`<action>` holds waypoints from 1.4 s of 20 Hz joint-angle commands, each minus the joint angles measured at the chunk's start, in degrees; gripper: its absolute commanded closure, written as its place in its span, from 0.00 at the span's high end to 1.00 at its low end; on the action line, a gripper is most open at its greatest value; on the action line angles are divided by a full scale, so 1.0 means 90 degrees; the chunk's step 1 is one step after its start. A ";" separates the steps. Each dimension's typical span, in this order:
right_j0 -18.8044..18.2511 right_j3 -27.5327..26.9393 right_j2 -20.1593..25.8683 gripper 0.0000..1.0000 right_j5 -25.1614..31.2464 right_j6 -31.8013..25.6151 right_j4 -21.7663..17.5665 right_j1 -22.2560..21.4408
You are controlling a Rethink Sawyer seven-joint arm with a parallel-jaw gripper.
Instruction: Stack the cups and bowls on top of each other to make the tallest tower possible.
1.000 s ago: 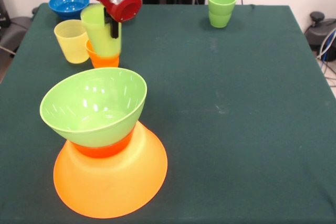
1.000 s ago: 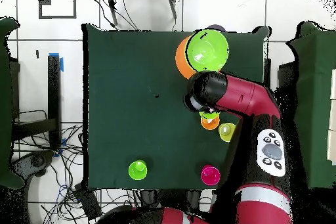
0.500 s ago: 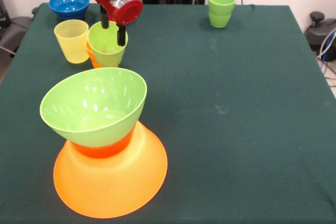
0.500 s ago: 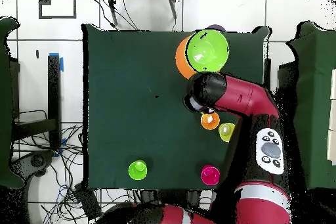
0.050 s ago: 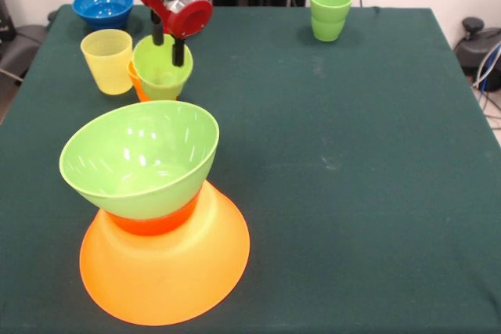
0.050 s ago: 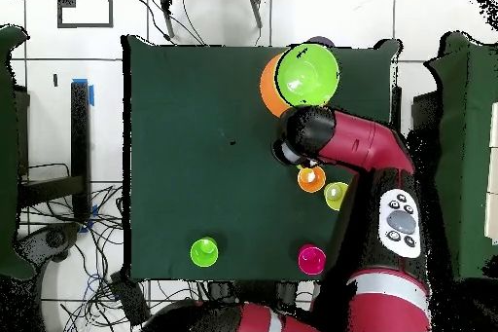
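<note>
The tower stands at the near left: a wide orange bowl (image 5: 168, 267) upside down, a small orange-red bowl (image 5: 153, 224) on it, and a lime green bowl (image 5: 137, 158) on top, open side up. Behind it a lime green cup (image 5: 162, 74) sits tilted in front of an orange cup (image 5: 135, 84), next to a yellow cup (image 5: 107, 60). My gripper (image 5: 167, 44) is open right over the lime green cup, fingertips at its rim. From overhead, the arm's head (image 6: 306, 135) hides the gripper; the orange cup (image 6: 311, 178) and the yellow cup (image 6: 337, 195) show beside it.
A blue bowl (image 5: 102, 7) sits at the far left corner. Two darker green cups (image 5: 330, 13), one nested in the other, stand at the far right. The green table (image 5: 352, 193) spreads out to the right of the tower.
The lime green cup, held tilted above the orange cup a second ago, now sits tilted in front of it. My gripper has let it go and stays just above.
</note>
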 commanded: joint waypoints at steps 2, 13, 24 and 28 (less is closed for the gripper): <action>0.0138 -0.0259 0.0349 0.00 0.0079 -0.0501 -0.0611 0.0383; 0.0207 -0.0243 0.0275 0.00 -0.0070 -0.0367 -0.0621 0.0396; 0.0188 -0.0238 0.0326 0.00 -0.0127 -0.0354 -0.0545 0.0414; 0.0031 -0.0111 0.0550 0.00 -0.0500 -0.0273 -0.0317 0.0486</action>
